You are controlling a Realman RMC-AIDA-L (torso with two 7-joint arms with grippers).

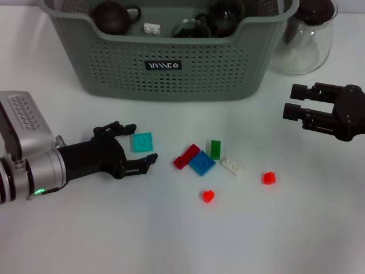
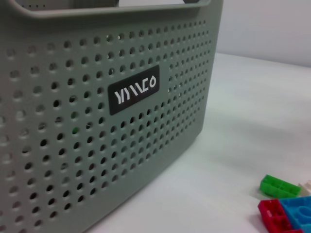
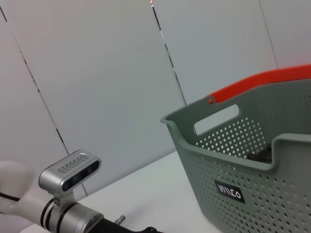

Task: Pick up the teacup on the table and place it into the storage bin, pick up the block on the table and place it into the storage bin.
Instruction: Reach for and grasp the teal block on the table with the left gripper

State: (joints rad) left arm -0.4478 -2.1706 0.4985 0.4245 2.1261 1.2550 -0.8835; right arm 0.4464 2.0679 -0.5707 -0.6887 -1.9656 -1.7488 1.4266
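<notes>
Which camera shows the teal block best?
The head view: the teal block lies flat on the table, between the open fingers of the left gripper, in front of the bin. Neither wrist view shows it.

Only one piece of writing can be seen. It stands on a small black label (image 1: 163, 65) in the middle of the near wall of the storage bin (image 1: 114, 63), the grey-green perforated basket at the far side of the table. The label carries white stylised letters; they look like "YMCO" or a similar short word, but the exact letters cannot be read for sure. The same label (image 2: 134, 90) appears large in the left wrist view and smaller in the right wrist view (image 3: 229, 191).
</notes>
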